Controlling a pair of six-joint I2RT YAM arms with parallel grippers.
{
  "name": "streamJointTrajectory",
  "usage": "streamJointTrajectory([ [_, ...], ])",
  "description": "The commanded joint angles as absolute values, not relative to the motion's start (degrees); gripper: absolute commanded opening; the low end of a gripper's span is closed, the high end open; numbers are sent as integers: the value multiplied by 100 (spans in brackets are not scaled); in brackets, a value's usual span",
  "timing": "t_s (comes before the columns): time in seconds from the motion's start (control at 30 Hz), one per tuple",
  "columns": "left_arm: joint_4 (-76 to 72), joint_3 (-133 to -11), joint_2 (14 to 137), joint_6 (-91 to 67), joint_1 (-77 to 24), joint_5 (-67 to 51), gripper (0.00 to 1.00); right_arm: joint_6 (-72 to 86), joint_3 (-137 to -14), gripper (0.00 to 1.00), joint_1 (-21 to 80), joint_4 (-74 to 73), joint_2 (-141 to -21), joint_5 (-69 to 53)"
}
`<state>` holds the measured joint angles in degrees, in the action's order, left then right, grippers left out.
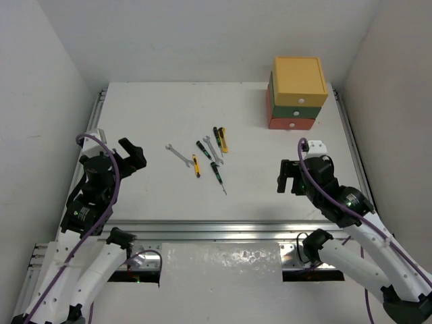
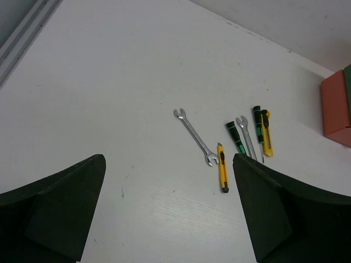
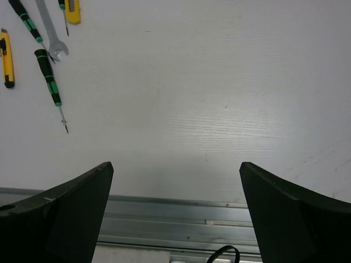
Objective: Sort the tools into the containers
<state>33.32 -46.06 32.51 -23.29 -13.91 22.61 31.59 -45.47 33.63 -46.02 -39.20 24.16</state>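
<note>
Your bench [image 1: 155,115] is plain white, with faint grain streaks showing in the right wrist view. At the far right corner the stack reads yellow drawer [image 1: 299,75] on top, dark green drawer [image 1: 312,102] in the middle, red-orange drawer [image 1: 278,124] at the bottom, and each of the two lower fronts carries a white knob [image 1: 301,102]. Mid-bench, the two wrenches [image 1: 177,154] are silver. The screwdrivers [image 1: 216,172] are black with green bands and grey metal shafts. The two knife tools [image 1: 196,165] are yellow with black. Your left gripper [image 1: 135,155] and right gripper [image 1: 289,179] are both black, the lower arm links [image 1: 101,270] white, the cables [image 1: 116,182] purple. The rail [image 1: 223,233] along the near edge is silver-grey.
</note>
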Motion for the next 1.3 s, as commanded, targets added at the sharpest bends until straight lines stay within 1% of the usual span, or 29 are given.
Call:
streamJointTrajectory([
  [0.0, 3173, -4641, 3252, -2338, -1441, 2215, 100, 3331, -4615, 99, 3366, -4448, -4113, 2637],
  [0.1, 3164, -4623, 3270, -2329, -1433, 2189, 100, 3305, -4405, 99, 3366, -3966, -4140, 2348],
  [0.17, 3138, -4614, 3296, -2329, -1441, 2153, 100, 3322, -4176, 99, 3358, -3230, -4139, 2224],
  [0.2, 3120, -4606, 3296, -2312, -1441, 2101, 100, 3366, -4070, 99, 3288, -3017, -4244, 2180],
  [0.23, 3085, -4588, 3339, -2303, -1450, 2083, 100, 3384, -4087, 99, 3174, -2658, -4628, 2075],
  [0.27, 3076, -4588, 3375, -2277, -1441, 2022, 100, 3392, -4113, 99, 2677, -2428, -4841, 1804],
  [0.3, 3085, -4588, 3427, -2276, -1441, 2004, 100, 3436, -4122, 99, 2341, -2139, -5252, 853],
  [0.33, 3094, -4605, 3489, -2276, -1441, 1978, 100, 3480, -4139, 99, 1972, -1857, -5447, 383],
  [0.37, 3102, -4614, 3576, -2268, -1441, 1925, 100, 3489, -4166, 99, 1682, -1315, -5649, 65],
  [0.4, 3094, -4614, 3603, -2250, -1441, 1873, 100, 3498, -4410, 99, 1244, -1153, -5869, 27],
  [0.47, 3041, -4588, 3577, -2206, -1441, 1706, 100, 3472, -4753, 99, 881, -810, -6563, -323],
  [0.5, 2998, -4553, 3560, -2197, -1441, 1670, 100, 3498, -5077, 99, 479, -661, -6792, -621],
  [0.53, 2980, -4544, 3516, -2189, -1441, 1635, 100, 3507, -5245, 96, 301, -503, -7029, -1085],
  [0.57, 2971, -4544, 3516, -2180, -1441, 1600, 100, 3507, -5421, 91, 160, -370, -7518, -1107],
  [0.63, 2944, -4535, 3515, -2162, -1441, 1521, 100, 3498, -5940, 89, -244, -247, -7987, -1299],
  [0.67, 2927, -4535, 3516, -2153, -1441, 1468, 100, 3498, -6185, 85, -377, -142, -8381, -1501],
  [0.7, 2909, -4535, 3542, -2145, -1441, 1416, 100, 3463, -6292, 79, -587, -54, -8550, -1642],
  [0.77, 2892, -4526, 3621, -2118, -1433, 1293, 100, 3262, -6512, 73, -729, 104, -8832, -1635],
  [0.8, 2883, -4518, 3638, -2109, -1433, 1257, 100, 3165, -6730, 66, -851, 149, -9103, -1687],
  [0.87, 2857, -4518, 3674, -2092, -1441, 1134, 100, 2936, -7126, 63, -931, 115, -9350, -1889],
  [0.9, 2839, -4509, 3674, -2083, -1433, 1082, 100, 2849, -7258, 59, -932, 53, -9595, -1872],
  [0.97, 2848, -4517, 3630, -2065, -1433, 1055, 100, 2681, -7566, 55, -949, 18, -9790, -1872],
  [1.0, 2848, -4509, 3621, -2065, -1433, 1055, 100, 2585, -7654, 55, -941, -148, -9965, -1837],
  [1.03, 2848, -4517, 3612, -2065, -1433, 1037, 100, 2523, -7734, 51, -940, -149, -10028, -1872],
  [1.07, 2839, -4518, 3621, -2065, -1433, 1011, 100, 2470, -7882, 50, -940, -158, -10081, -1898],
  [1.13, 2839, -4526, 3674, -2057, -1441, 941, 100, 2382, -8224, 49, -940, -403, -10317, -1925],
  [1.27, 2856, -4535, 3726, -2039, -1441, 879, 100, 2303, -8437, 46, -940, -475, -10626, -1881],
])
